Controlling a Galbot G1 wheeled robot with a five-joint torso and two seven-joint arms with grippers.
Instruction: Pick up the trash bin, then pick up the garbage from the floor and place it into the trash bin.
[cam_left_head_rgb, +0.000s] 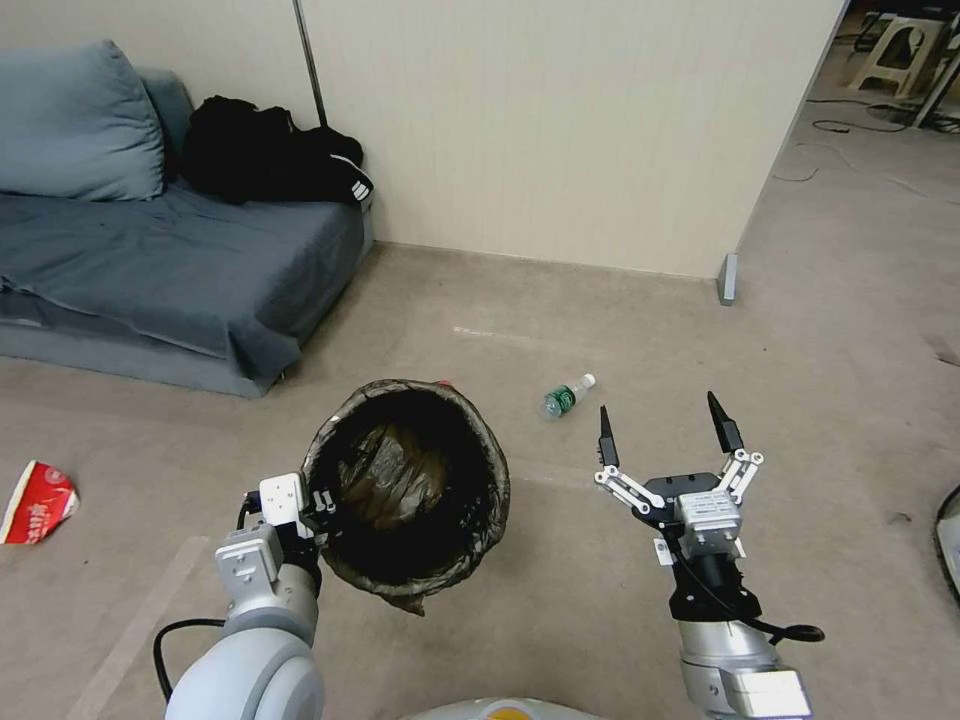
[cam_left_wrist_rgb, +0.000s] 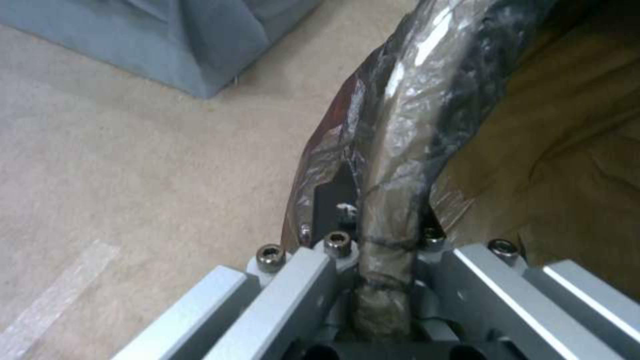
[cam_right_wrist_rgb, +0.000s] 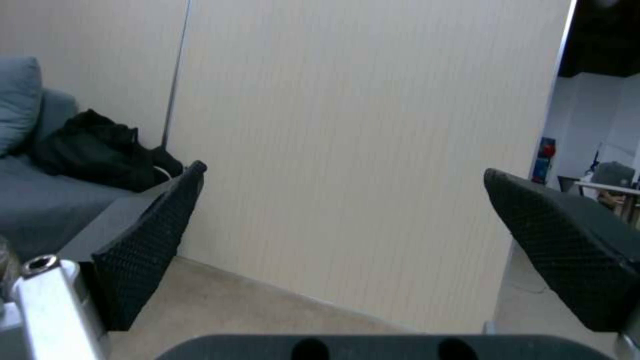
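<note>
The trash bin (cam_left_head_rgb: 408, 485), lined with a dark crinkled bag, hangs above the floor, held at its near-left rim by my left gripper (cam_left_head_rgb: 318, 508). In the left wrist view the bagged rim (cam_left_wrist_rgb: 393, 165) runs between the closed fingers of the left gripper (cam_left_wrist_rgb: 383, 235). A clear green-labelled bottle (cam_left_head_rgb: 567, 396) lies on the floor just beyond the bin. My right gripper (cam_left_head_rgb: 665, 428) hovers open a little nearer than the bottle and to its right, its black fingertips (cam_right_wrist_rgb: 150, 235) spread wide and empty. A crushed red-and-white paper cup (cam_left_head_rgb: 36, 502) lies on the floor at the far left.
A grey sofa (cam_left_head_rgb: 170, 260) with a black clothing heap (cam_left_head_rgb: 265, 150) stands at the back left. A beige partition wall (cam_left_head_rgb: 560, 130) rises behind, ending in a corner foot (cam_left_head_rgb: 728, 278). Open floor stretches to the right; stools and cables sit far back right.
</note>
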